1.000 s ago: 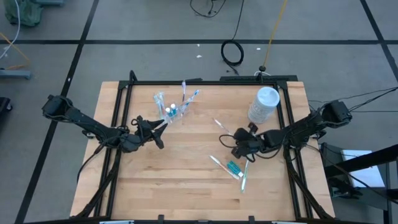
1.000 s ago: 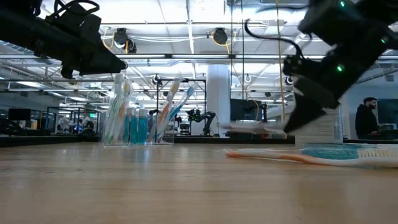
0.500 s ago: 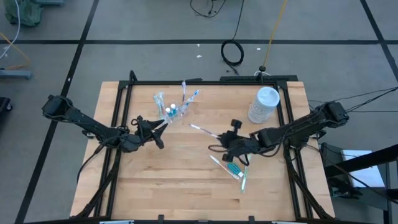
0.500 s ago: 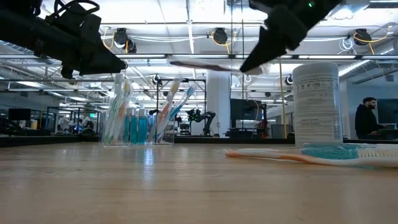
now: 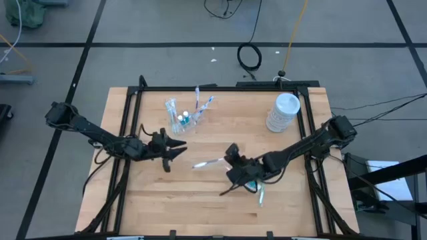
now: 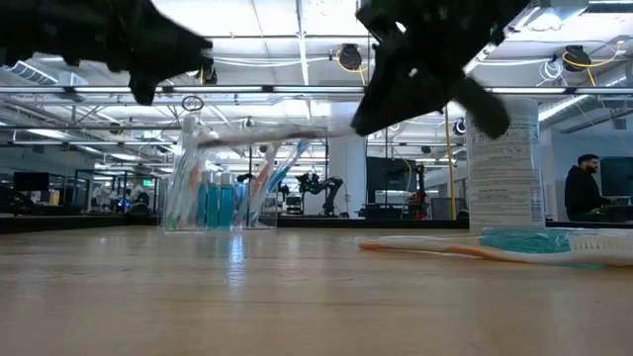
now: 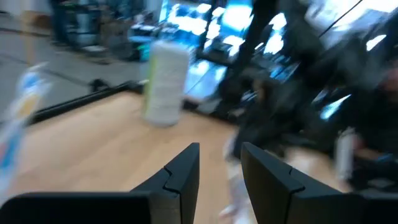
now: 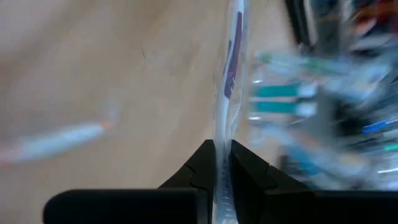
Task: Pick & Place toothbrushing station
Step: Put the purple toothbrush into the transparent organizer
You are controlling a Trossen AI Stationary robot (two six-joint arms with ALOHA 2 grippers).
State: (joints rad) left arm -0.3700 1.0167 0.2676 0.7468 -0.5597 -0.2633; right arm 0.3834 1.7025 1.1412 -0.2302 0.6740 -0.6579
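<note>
A clear cup (image 5: 185, 121) stands at the far left of the table and holds several toothbrushes and teal tubes (image 6: 220, 206). My right gripper (image 5: 229, 159) is at mid table, above the wood, shut on a white toothbrush (image 5: 207, 162) with purple marks (image 8: 232, 65). My left gripper (image 5: 177, 149) is open and empty, just left of the toothbrush's free end and near the cup. Another toothbrush (image 5: 260, 193) and a teal tube (image 5: 250, 181) lie flat on the table under my right arm. My right gripper pinches the toothbrush's handle (image 8: 222, 147) between its two fingers, near one end. The fingers slant down toward the table's left, and the toothbrush runs on forward along them. It hangs roughly level (image 6: 267, 135), clear of the table, its free end toward my left gripper.
A tall white lidded container (image 5: 283, 112) stands at the far right and also shows in the low view (image 6: 504, 163). A black frame (image 5: 220, 87) runs round the table's edges. A person (image 6: 586, 188) stands far off in the room behind.
My right gripper has lifted the white toothbrush off the table and carried it toward the table's left and near edges, then lowered somewhat. The toothbrush is now clear and about level. My left gripper has gone a little toward the table's right, toward the toothbrush.
</note>
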